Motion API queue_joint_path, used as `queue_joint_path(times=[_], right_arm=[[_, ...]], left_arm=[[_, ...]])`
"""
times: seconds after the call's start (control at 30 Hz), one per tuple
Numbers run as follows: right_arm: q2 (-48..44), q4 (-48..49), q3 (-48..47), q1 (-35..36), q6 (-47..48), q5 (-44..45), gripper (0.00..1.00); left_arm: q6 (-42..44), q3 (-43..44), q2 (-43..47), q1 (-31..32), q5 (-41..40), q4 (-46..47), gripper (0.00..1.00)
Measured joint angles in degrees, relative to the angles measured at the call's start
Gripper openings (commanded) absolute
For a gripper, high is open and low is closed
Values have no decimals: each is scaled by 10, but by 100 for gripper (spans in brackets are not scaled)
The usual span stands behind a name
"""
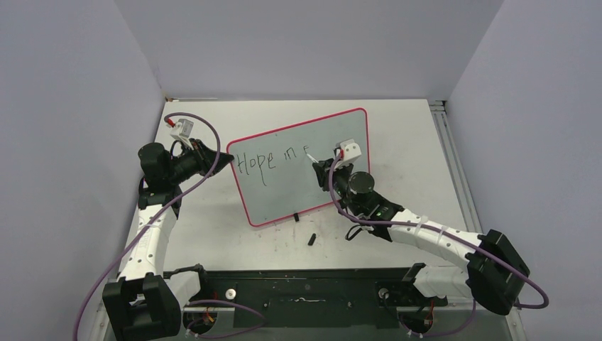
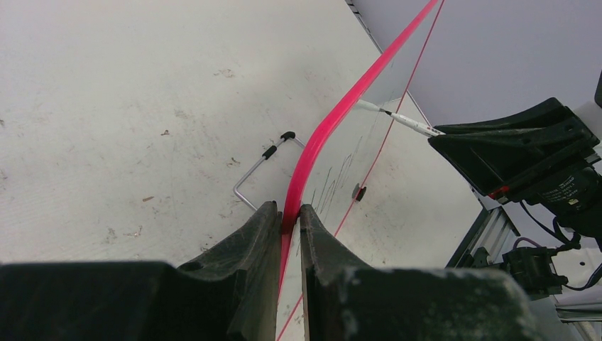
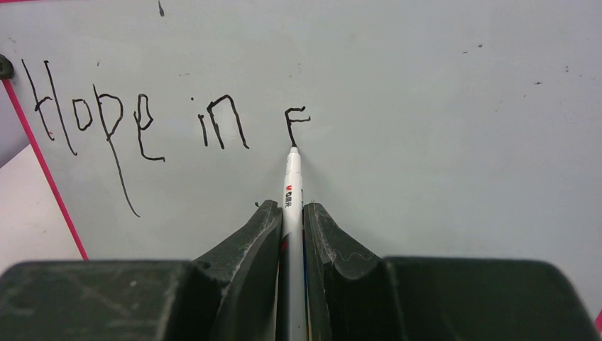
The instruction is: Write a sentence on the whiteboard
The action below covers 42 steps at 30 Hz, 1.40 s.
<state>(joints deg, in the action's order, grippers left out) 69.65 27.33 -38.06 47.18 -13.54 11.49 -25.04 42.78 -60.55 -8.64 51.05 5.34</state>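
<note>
The whiteboard (image 1: 284, 195), pale with a red rim, stands tilted in the middle of the table. My left gripper (image 1: 228, 159) is shut on its left edge, and the red rim (image 2: 334, 117) runs between the jaws of the left gripper (image 2: 289, 213). The sentence (image 3: 135, 121) reads "Hope in", followed by an F-shaped stroke (image 3: 294, 121). My right gripper (image 3: 292, 209) is shut on a white pen (image 3: 292, 181), whose black tip touches the board at the foot of that stroke. From above, the right gripper (image 1: 323, 167) sits over the board's right half.
A small black pen cap (image 1: 312, 238) lies on the table in front of the board. A black foot (image 1: 295, 216) sits under the board's near edge, and a wire stand (image 2: 259, 167) shows behind the board. An aluminium rail (image 1: 447, 142) runs along the table's right side. Walls close in left, right and back.
</note>
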Motion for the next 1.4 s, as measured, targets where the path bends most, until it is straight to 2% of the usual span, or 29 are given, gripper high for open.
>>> queue_joint_path(times=[0.47, 0.77, 1.4], right_arm=[[-18, -25, 5, 0, -6, 41, 5], [-45, -27, 5, 0, -3, 29, 5], [-4, 14, -14, 0, 11, 11, 5]], left_arm=[[0, 0, 0, 0, 0, 0, 12], [0, 0, 0, 0, 0, 0, 12], [0, 0, 0, 0, 1, 0, 12]])
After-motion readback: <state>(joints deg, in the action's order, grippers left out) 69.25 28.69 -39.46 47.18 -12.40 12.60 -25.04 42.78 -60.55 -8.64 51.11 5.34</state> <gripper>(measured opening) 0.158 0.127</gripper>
